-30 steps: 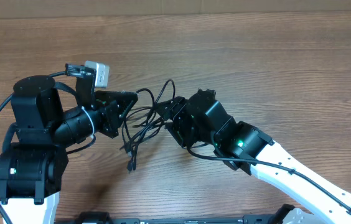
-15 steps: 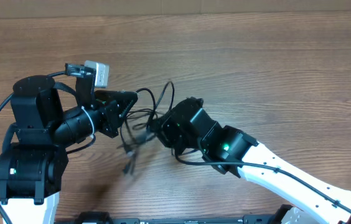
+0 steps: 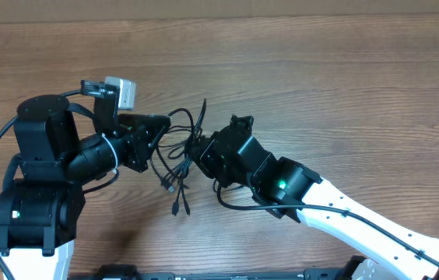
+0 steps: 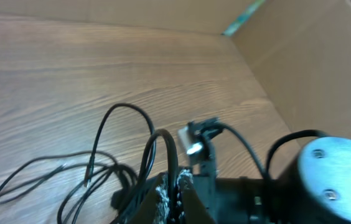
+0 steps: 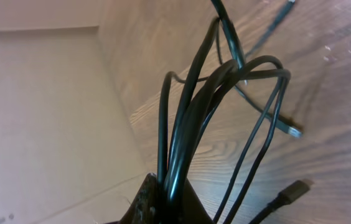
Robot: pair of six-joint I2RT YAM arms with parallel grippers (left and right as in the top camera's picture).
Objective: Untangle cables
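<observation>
The right gripper has slid leftward into the knot and closed since a second ago, when it stood open just to the right of it. The loose tails below it have swung a little as well. Its jaws now press together on a bunch of the cables. In the right wrist view, several black strands rise side by side straight out from between the fingertips. Just beyond, they fan into overlapping loops, and farther out two plug ends hang above the wooden table.

The left gripper sits just across the tangle, nearly facing the right one, with the knot between them. Its fingers are together too, and appear clamped on a strand or two. The left wrist view shows tight loops arching up out of its tips, with slacker loops hanging above the wood beyond.

Farther from both hands, on the robot's side of the knot, a couple of tails trail free and end in small plugs.

The untangling looks barely begun. Each hand has a hold, but the loops between them cross one another and no cord lies separate yet. The cords have yet to be drawn apart, each one freed in turn, and laid clear of the others.
</observation>
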